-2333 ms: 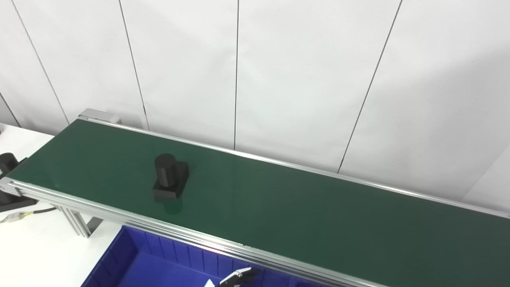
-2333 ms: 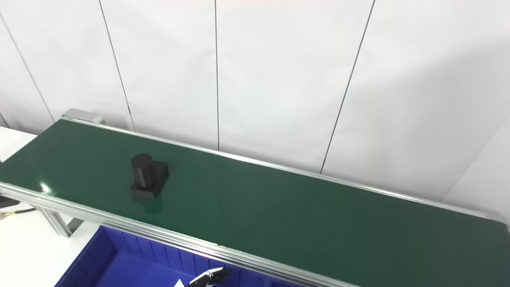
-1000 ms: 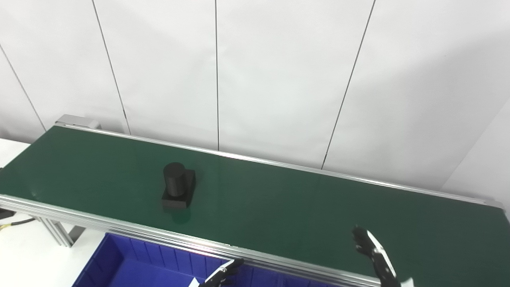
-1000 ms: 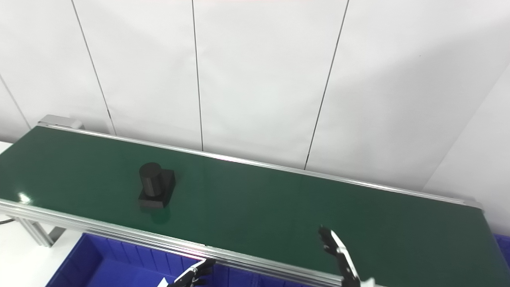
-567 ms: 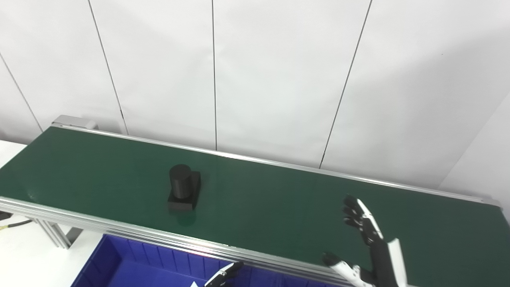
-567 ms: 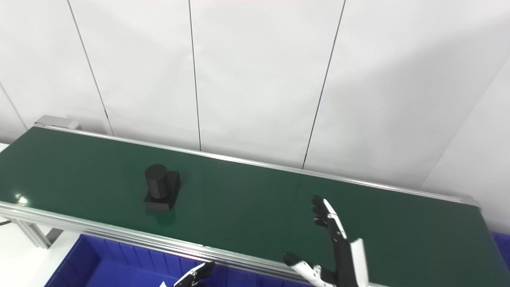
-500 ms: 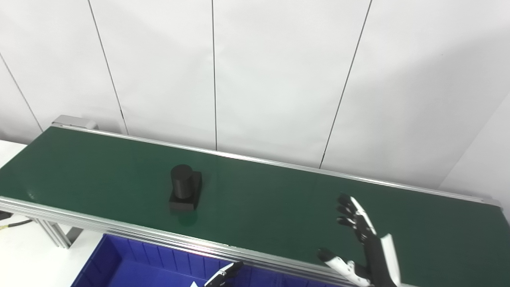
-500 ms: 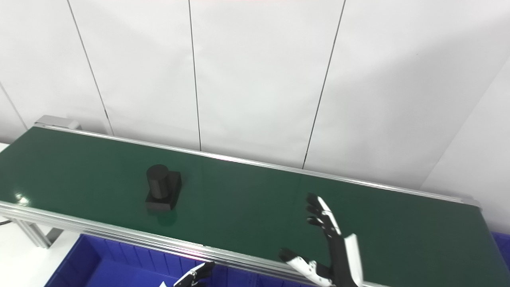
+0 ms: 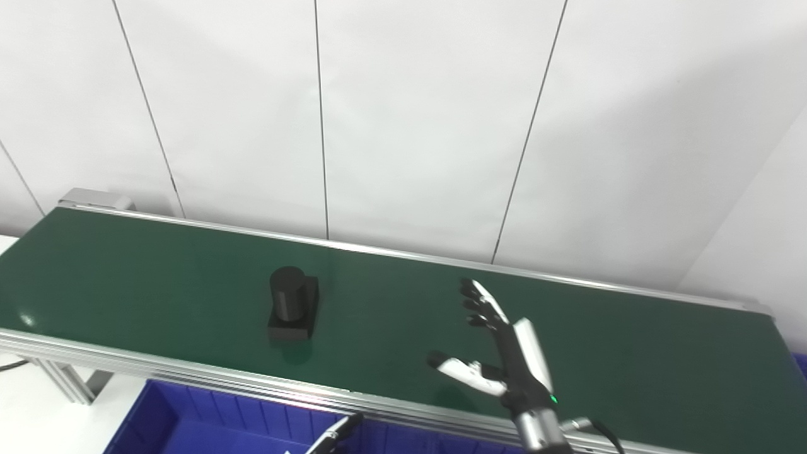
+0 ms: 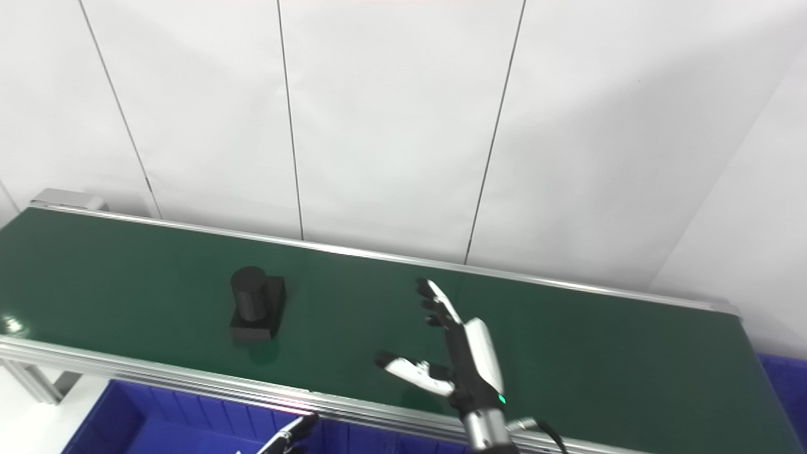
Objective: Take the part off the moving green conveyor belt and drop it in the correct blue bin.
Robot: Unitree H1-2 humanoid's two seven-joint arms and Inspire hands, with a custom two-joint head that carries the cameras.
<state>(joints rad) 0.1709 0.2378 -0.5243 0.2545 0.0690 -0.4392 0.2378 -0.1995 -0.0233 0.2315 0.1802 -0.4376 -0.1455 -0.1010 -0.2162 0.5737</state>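
The matte black part (image 9: pixel 292 304), a short upright cylinder on a rectangular block base, is seen on the green conveyor belt (image 9: pixel 157 277), left of the belt's middle and nearer its front rail than its back rail. Nothing is gripped yet, so the pick and the drop into the blue plastic bin (image 9: pixel 208 429) below the front rail are judged to be still ahead. The right hand (image 9: pixel 498 353) is held above the belt, well to the right of the part, with fingers spread and thumb out, empty. Only a fingertip of the left hand (image 9: pixel 334 434) is shown at the bottom edge; its state cannot be told. The cylinder's axis is vertical; the base's long axis is laid across the belt, front rail to back rail.
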